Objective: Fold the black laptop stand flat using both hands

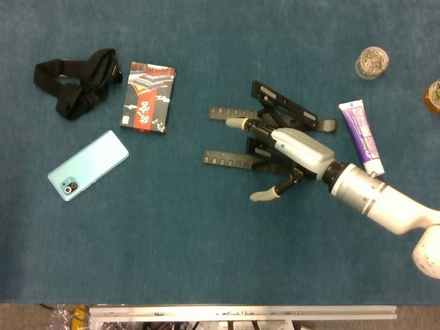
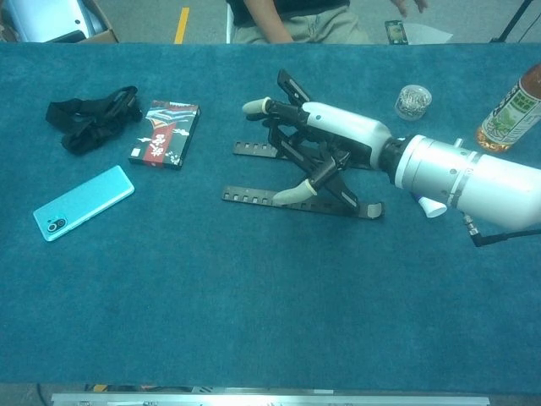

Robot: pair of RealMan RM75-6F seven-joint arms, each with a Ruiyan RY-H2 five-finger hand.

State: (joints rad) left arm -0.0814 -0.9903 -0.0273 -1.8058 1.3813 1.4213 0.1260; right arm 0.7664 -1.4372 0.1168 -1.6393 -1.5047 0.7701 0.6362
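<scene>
Right hand (image 1: 289, 148) is tipped on its edge, thumb side up, over the black laptop stand (image 1: 275, 110), fingers spread wide and pointing left, gripping nothing. Its stand sits half-raised in the table's (image 1: 206, 234) middle.

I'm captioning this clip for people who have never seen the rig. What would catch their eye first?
The white right hand on its thick white forearm, reaching in from the right and tipped on its edge over the black laptop stand at mid-table, fingers spread among its raised bars. Next, the light blue phone at the left, near a patterned box and a black strap.
</scene>
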